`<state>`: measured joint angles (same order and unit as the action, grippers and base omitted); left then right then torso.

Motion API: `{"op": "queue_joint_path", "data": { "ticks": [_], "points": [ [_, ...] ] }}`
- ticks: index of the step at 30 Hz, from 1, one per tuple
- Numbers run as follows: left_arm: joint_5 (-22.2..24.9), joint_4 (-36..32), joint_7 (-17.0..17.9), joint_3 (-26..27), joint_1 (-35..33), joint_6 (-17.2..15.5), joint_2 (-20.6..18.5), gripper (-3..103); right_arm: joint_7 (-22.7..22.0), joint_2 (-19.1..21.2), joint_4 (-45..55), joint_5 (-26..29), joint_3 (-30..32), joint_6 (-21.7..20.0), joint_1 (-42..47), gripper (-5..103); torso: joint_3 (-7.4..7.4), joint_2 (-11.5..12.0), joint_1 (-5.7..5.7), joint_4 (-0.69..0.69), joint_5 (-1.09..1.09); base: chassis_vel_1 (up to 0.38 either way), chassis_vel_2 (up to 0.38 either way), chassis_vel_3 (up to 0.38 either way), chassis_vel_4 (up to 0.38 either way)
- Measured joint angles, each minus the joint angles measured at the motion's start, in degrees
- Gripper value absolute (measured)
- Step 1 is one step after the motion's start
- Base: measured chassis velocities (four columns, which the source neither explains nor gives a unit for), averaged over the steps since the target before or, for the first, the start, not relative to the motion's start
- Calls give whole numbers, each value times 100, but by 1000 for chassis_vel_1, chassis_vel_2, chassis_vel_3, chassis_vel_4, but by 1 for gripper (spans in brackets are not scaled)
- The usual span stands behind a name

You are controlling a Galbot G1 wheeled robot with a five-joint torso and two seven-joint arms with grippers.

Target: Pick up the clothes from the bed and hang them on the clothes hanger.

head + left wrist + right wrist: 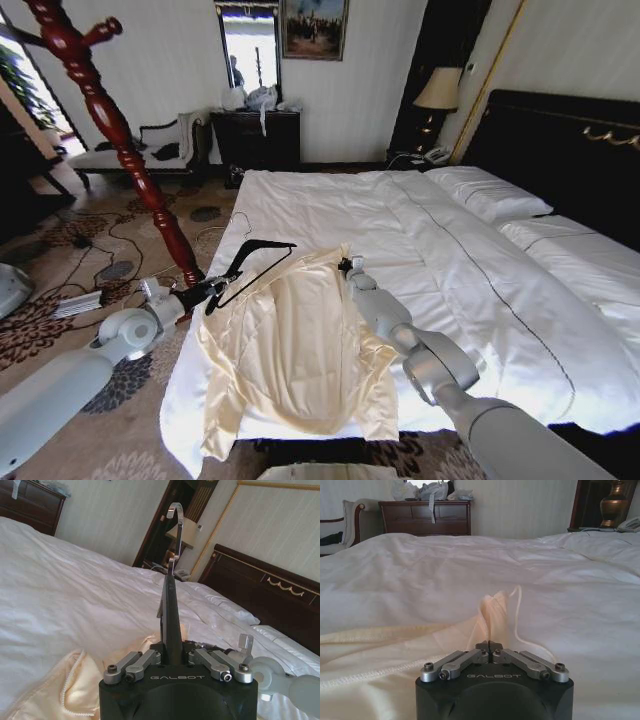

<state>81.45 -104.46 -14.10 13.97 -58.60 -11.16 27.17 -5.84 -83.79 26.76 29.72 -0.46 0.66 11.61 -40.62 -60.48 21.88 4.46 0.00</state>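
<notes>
The cream-yellow satiny clothes [290,350] lie spread on the near left part of the bed [470,270], hanging a little over its foot. My left gripper [208,290] is shut on the black clothes hanger [255,262] and holds it just above the garment's upper left edge. In the left wrist view the clothes hanger [171,615] stands up from my left gripper [172,656], silver hook on top. My right gripper [346,266] is shut on the garment's upper edge. In the right wrist view my right gripper [490,649] pinches a bunched fold of the clothes [495,612].
The dark-red wooden coat stand [125,140] rises left of the bed, near my left arm. Cables lie on the patterned carpet [110,250] beside it. Farther back are a dark dresser [258,138], a bench [135,150], and a lamp [438,92] by the headboard [560,150].
</notes>
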Motion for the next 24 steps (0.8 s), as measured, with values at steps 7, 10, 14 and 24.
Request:
{"op": "queue_joint_path", "data": {
  "ticks": [7, 10, 14, 24],
  "points": [
    [-48, -77, 28, -4, -67, -3, 23, 18, -112, 204, 424, 156, -16, -63, 158, 0, 0, 0, 0, 0, 1, 0, 0, 0, 0],
    [-67, -84, 34, -16, -75, -5, 29, 18, -163, 320, 693, 207, -91, -126, 270, 0, 0, 0, 0, 2, 1, 0, 0, 0, 0],
    [-78, -104, 67, -18, -83, -9, 44, 18, -291, 398, 975, 302, -43, -160, 380, 0, 0, 0, 0, -1, 1, 0, 0, 0, 0],
    [-91, -182, 94, -185, -130, -62, 159, 18, -694, 1358, 3157, 1221, -12, -693, 1219, 0, 0, 0, -1, 1, 1, 0, 0, 0, 0]
  ]
}}
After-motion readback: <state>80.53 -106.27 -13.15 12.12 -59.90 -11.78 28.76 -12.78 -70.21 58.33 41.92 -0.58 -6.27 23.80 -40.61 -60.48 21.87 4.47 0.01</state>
